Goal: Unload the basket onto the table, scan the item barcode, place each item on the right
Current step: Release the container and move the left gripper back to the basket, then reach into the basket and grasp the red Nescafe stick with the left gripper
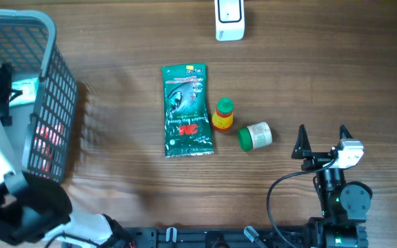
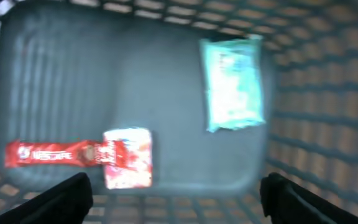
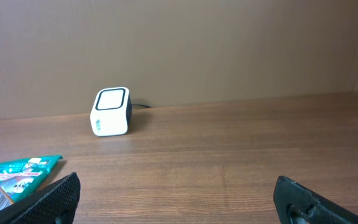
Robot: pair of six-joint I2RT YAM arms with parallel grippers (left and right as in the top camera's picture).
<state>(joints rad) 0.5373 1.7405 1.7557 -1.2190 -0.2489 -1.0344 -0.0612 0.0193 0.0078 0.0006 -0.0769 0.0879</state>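
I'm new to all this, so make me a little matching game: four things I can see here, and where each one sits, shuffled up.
Things:
1. green packet
2. white scanner
3. red sachet
4. white jar with green lid

Places:
A. inside the basket
B. nearest the right gripper
C. at the far edge of the table
D. flat in the middle of the table

Pairs: 1-D, 2-C, 3-A, 4-B

You see the white scanner point(image 1: 229, 19) standing at the far edge. Well in front of it, the green 3M packet point(image 1: 187, 110) lies flat. Just beside the packet sits a green-capped yellow bottle point(image 1: 223, 114), then a green-lidded white jar point(image 1: 255, 136) on its side.
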